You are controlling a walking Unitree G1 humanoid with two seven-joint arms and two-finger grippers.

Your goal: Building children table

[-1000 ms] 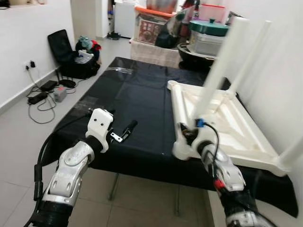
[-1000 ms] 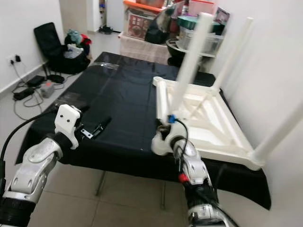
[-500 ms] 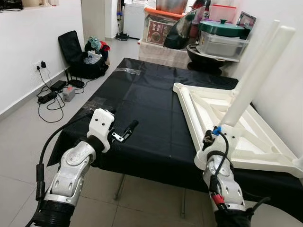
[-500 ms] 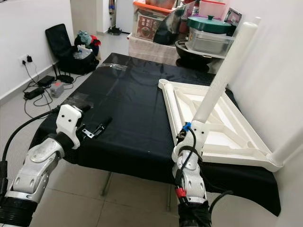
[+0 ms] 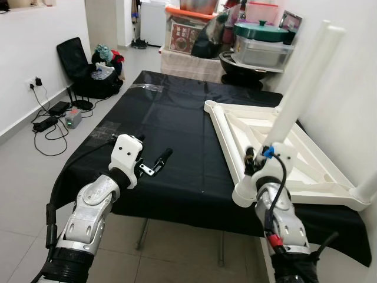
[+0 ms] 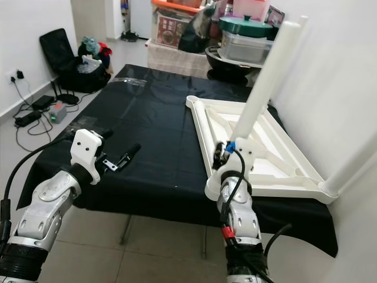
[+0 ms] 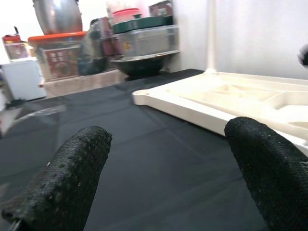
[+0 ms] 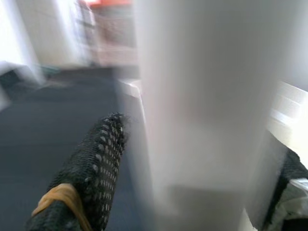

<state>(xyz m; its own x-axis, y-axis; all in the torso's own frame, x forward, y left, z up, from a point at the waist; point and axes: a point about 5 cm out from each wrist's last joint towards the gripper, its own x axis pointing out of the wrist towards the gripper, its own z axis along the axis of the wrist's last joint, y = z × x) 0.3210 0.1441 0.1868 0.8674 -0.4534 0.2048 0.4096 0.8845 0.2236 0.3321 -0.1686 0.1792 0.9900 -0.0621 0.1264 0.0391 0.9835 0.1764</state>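
A white children's table [image 5: 306, 159] lies upside down on the black-covered work table [image 5: 171, 118]. My right gripper [image 5: 257, 160] is shut on a white leg [image 5: 306, 82] that stands tilted at the upturned table's near left corner. In the right wrist view the leg [image 8: 207, 96] sits between the black fingers [image 8: 96, 163]. A second leg [image 5: 309, 50] rises at the far corner, and a third [image 5: 368, 186] at the near right corner. My left gripper [image 5: 158, 161] hovers open over the black cover near its front edge, holding nothing, and the white table [image 7: 226, 101] lies beyond it.
Storage boxes and pots [image 5: 259, 44] stand behind the work table. A white wall [image 5: 353, 88] runs close along the right side. On the floor to the left are a black bag [image 5: 88, 65] and cables with a power strip [image 5: 53, 118].
The head camera has shifted only a little. My right gripper keeps its hold on the leg at the near corner, and the leg's lean looks slightly different. The left arm has stayed put.
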